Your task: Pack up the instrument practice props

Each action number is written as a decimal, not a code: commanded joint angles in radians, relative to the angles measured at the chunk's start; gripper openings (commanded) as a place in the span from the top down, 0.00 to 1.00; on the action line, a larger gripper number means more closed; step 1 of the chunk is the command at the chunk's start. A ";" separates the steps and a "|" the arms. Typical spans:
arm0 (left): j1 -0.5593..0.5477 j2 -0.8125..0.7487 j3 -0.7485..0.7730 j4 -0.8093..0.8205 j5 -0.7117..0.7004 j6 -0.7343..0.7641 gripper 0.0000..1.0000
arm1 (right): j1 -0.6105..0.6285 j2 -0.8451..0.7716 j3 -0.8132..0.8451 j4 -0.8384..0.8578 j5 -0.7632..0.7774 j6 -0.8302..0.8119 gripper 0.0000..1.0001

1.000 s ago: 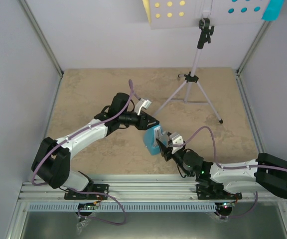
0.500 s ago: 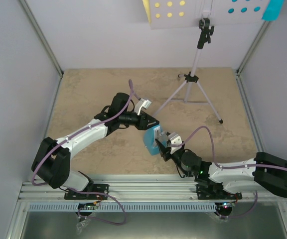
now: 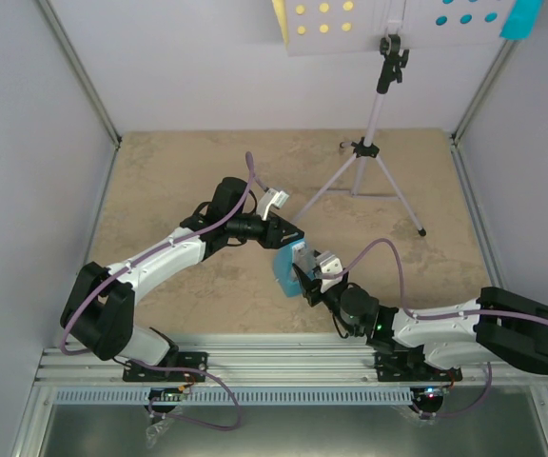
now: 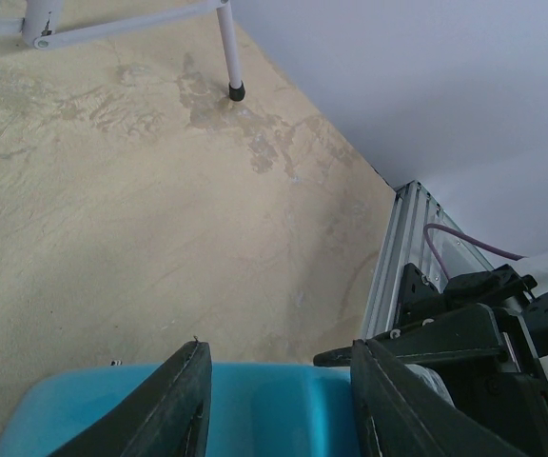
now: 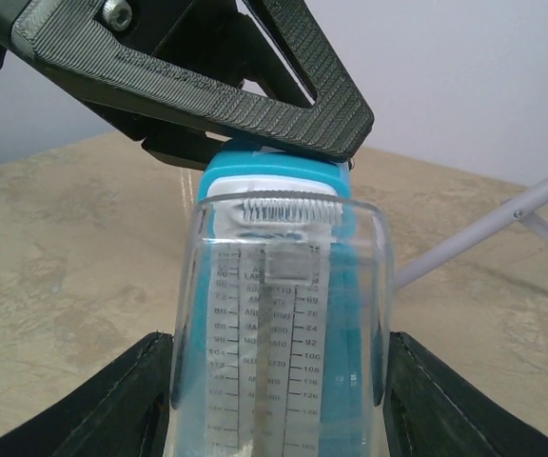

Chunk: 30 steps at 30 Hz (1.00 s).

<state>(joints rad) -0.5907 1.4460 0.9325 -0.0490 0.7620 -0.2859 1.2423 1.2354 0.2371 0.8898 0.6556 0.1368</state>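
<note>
The left fingers (image 4: 184, 400) stand partly apart, astride the top of the metronome (image 5: 279, 314). Whether they pinch it, I cannot tell. The metronome sits at the near middle of the counter (image 3: 179, 171), and I cannot tell if it rests there or is lifted. The right fingers (image 5: 112, 409) grip its clear front from both sides.

Well behind, the stand (image 3: 377, 109) is up on its 3 legs. On its desk (image 3: 350, 29) are the yellow sheet (image 3: 279, 19) and, further right, the cyan sheet (image 3: 521, 19).

I judge the task barely begun. Only 1 of 4 props is in hand and none looks packed. No box or bag shows. The stand and 2 sheets are left.
</note>
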 commanded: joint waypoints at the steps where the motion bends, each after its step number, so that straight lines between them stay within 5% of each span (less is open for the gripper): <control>1: -0.001 0.017 0.007 -0.041 -0.012 0.012 0.57 | 0.014 -0.002 0.014 -0.005 -0.015 0.039 0.51; 12: -0.001 0.015 0.008 -0.044 -0.012 0.011 0.57 | 0.019 -0.107 0.005 -0.089 0.045 0.082 0.51; 30: -0.001 -0.001 0.005 -0.040 -0.008 0.007 0.57 | 0.058 -0.057 0.005 -0.031 0.086 0.062 0.51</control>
<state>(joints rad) -0.5907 1.4460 0.9325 -0.0490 0.7620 -0.2859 1.2930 1.1702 0.2398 0.8032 0.6971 0.2050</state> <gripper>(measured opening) 0.429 0.570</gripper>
